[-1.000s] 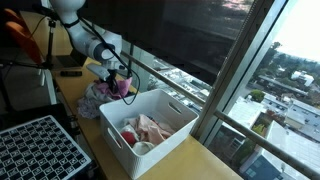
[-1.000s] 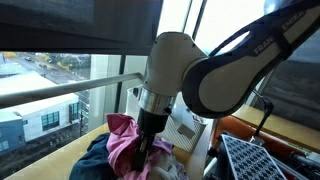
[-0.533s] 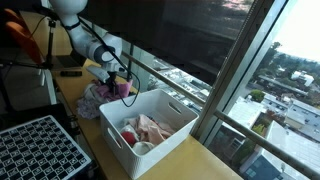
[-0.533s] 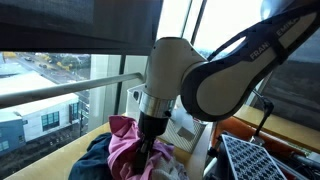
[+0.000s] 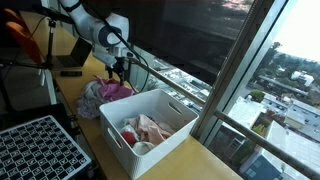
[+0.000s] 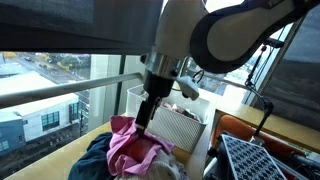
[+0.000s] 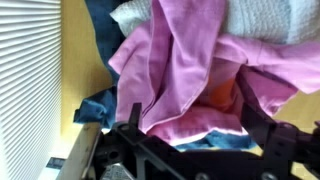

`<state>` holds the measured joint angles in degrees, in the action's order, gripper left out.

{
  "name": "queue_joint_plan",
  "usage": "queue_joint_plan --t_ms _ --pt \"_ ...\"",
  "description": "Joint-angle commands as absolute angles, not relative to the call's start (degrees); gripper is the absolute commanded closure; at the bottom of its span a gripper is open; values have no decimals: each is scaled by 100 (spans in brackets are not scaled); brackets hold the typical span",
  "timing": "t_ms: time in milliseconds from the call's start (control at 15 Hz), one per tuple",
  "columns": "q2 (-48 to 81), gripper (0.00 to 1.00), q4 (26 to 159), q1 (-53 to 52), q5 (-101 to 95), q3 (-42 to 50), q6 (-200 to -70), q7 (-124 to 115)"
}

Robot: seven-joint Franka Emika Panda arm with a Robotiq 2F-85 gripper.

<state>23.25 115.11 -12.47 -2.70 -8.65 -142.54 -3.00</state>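
end effector [image 7: 190,95] — released, jaws wide | just over pink cloth [image 7: 180,50] | white basket [image 5: 170,138] near

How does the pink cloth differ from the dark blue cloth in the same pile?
The pink cloth is bright and heaped on top; the dark blue cloth is dull and lies lower, mostly covered, showing only at the edges. Both are crumpled, outside the white basket.

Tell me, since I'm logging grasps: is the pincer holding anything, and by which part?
Nothing is held. The pincer stands open just above the pink cloth, which lies loose on the pile of clothes.
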Motion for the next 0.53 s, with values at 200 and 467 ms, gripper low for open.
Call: queue_joint_plan --t_ms 200,467 --pt "1572 0 11279 -848 -326 -682 -13688 -51" --pt "1658 0 11062 -477 -364 -393 -13718 294"
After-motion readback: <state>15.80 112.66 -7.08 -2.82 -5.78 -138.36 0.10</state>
